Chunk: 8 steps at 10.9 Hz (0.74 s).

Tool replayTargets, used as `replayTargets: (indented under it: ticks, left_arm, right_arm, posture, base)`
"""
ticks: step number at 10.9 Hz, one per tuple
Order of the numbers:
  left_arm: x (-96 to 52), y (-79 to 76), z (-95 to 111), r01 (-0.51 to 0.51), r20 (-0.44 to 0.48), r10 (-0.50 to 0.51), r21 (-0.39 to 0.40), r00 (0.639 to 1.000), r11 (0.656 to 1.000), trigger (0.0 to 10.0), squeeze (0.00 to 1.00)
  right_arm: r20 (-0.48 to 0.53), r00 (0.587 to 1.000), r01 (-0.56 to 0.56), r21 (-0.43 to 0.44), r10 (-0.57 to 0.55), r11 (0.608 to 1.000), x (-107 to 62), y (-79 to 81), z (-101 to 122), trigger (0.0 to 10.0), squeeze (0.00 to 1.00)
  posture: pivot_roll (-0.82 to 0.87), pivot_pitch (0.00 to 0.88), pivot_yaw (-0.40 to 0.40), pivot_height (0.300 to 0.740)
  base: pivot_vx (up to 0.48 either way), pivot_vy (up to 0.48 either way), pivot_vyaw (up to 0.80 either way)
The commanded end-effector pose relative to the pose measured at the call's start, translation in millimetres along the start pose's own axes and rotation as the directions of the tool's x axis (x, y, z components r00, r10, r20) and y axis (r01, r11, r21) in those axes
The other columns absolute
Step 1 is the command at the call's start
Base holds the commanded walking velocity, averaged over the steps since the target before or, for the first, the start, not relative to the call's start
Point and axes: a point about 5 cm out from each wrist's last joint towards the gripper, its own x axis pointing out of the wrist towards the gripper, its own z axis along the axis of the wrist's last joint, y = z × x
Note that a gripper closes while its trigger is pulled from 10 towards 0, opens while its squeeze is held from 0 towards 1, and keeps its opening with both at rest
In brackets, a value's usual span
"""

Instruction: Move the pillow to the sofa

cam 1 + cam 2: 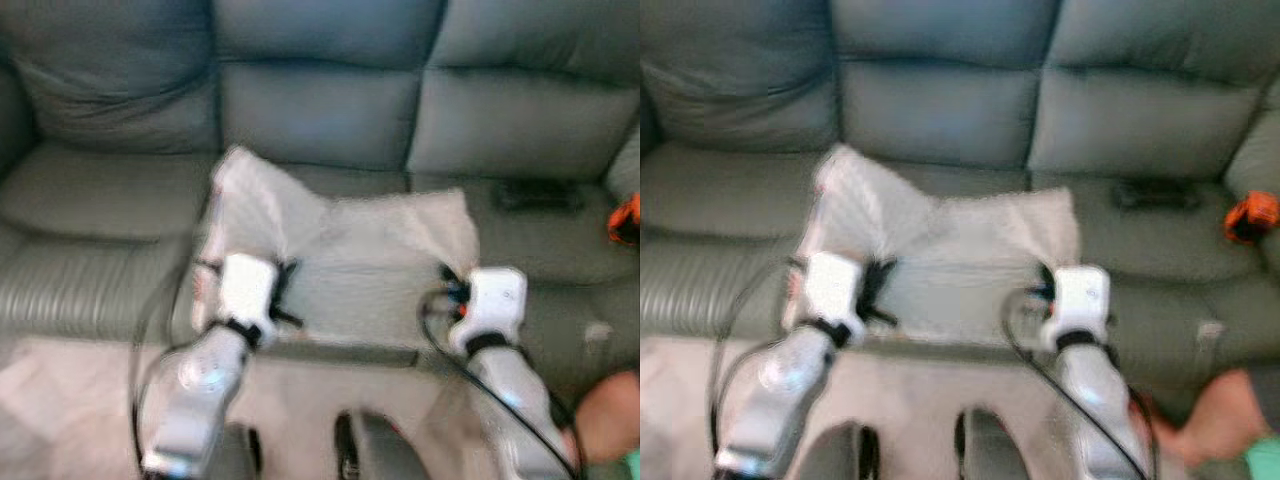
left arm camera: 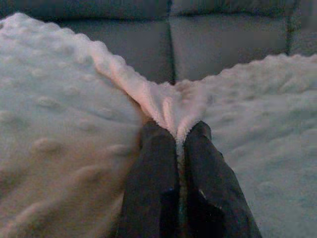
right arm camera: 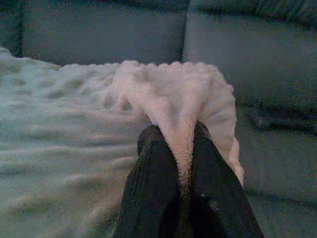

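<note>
Two grippers: you have both clamped on the same white pillow (image 1: 340, 265), one toward each side.
Left gripper (image 2: 179, 133): your wrist view shows the two black fingers (image 2: 153, 163) pressed together on a pinched fold of the nubbly white fabric.
Right gripper (image 3: 174, 130): fingers (image 3: 156, 163) likewise closed tight on a bunched ridge of fleece toward the pillow's right side.
Pillow position: you see it spread between the two arms over the front part of the seat, its far corners reaching toward the backrest; the left far corner stands up higher than the right. Head views are blurred, so you cannot tell whether its underside is touching the seat.
Sofa (image 1: 320, 120): grey-green, three back cushions across, directly ahead of you.
Dark flat object (image 1: 540, 195): lies on the right seat cushion, well apart from the pillow; too blurred to name.
Orange object (image 1: 1250, 215): at the sofa's far right edge, blurred.
Person: a hand (image 1: 1220, 415) shows at your lower right, near the right arm.
</note>
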Motion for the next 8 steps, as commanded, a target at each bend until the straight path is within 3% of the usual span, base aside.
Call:
replayTargets:
  ticks: [1, 4, 8]
  left_arm:
    - [-5.0, 10.8, 3.4, -0.031, 0.014, 0.031, 0.018, 0.999, 0.999, 10.0, 0.00]
    - [-3.6, 11.6, -1.4, -0.020, -0.011, 0.021, 0.034, 1.000, 0.999, 10.0, 0.00]
    - [14.3, 44.9, -5.5, -0.061, -0.039, 0.067, 0.156, 0.997, 0.986, 10.0, 0.00]
  right_arm:
    - [0.008, 1.000, 0.021, 0.011, -0.021, 1.000, -0.7, -0.5, 1.2, 10.0, 0.00]
    - [0.006, 1.000, 0.023, 0.014, -0.023, 1.000, -1.3, 0.6, 1.0, 10.0, 0.00]
    - [-0.017, 0.998, 0.060, 0.039, -0.059, 0.997, 1.7, -1.7, 0.8, 10.0, 0.00]
  posture:
    - [-0.05, 0.223, -0.030, 0.740]
    - [-0.06, 0.235, -0.027, 0.740]
    - [-0.06, 0.327, -0.015, 0.740]
  base:
    - [0.277, 0.000, 0.00]
    - [0.000, 0.000, 0.00]
    - [0.000, 0.000, 0.00]
